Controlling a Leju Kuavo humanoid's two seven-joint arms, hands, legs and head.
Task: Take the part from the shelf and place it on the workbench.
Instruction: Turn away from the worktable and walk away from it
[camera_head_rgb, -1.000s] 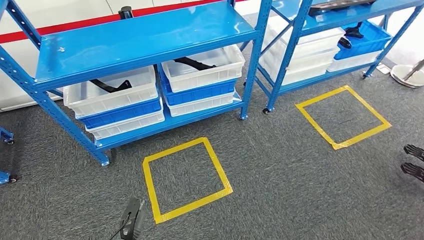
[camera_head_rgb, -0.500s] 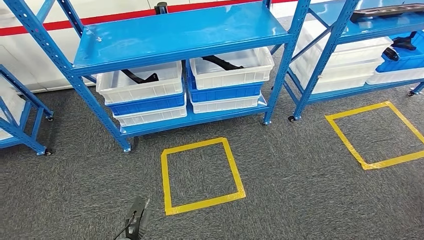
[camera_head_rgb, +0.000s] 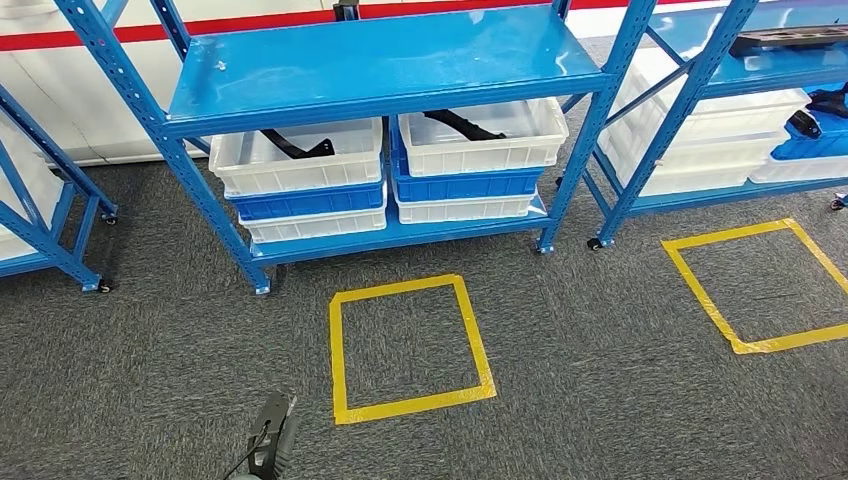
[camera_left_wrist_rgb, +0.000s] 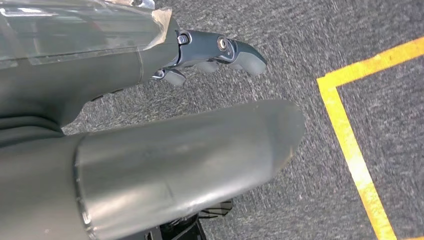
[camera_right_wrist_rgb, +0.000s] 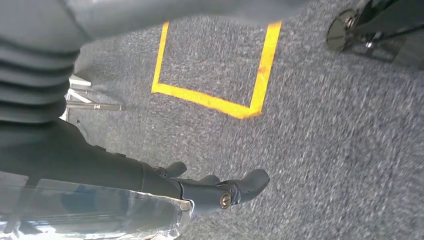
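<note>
Hidden or cut off: the black part in the left white bin pokes out from under the blue shelf, only its rear end hidden. A second black part in the right white bin is likewise half covered by the shelf board. At the top edge of the head view a dark object stands behind the shelf, cropped, so I cannot tell what it is.

Containers, centre rack: two stacks side by side on the lower level, each a white bin on top, a blue bin beneath, another white one at the bottom. What the lower bins hold is hidden.

Containers, right rack: the neighbouring rack at upper right carries stacked white bins and a blue bin with dark pieces on it, cut by the frame edge. A flat dark item lies on its top board.

Far left: part of another blue frame on castors, mostly out of frame.

Floor: grey carpet with a yellow tape square at centre, just in front of the centre rack, and a second tape square at right.

Left hand: left hand hangs over the carpet, fingers loosely apart, holding nothing; a sliver of it shows at the bottom edge of the head view.

Right hand: right hand also over carpet, fingers spread a little, nothing in them.
</note>
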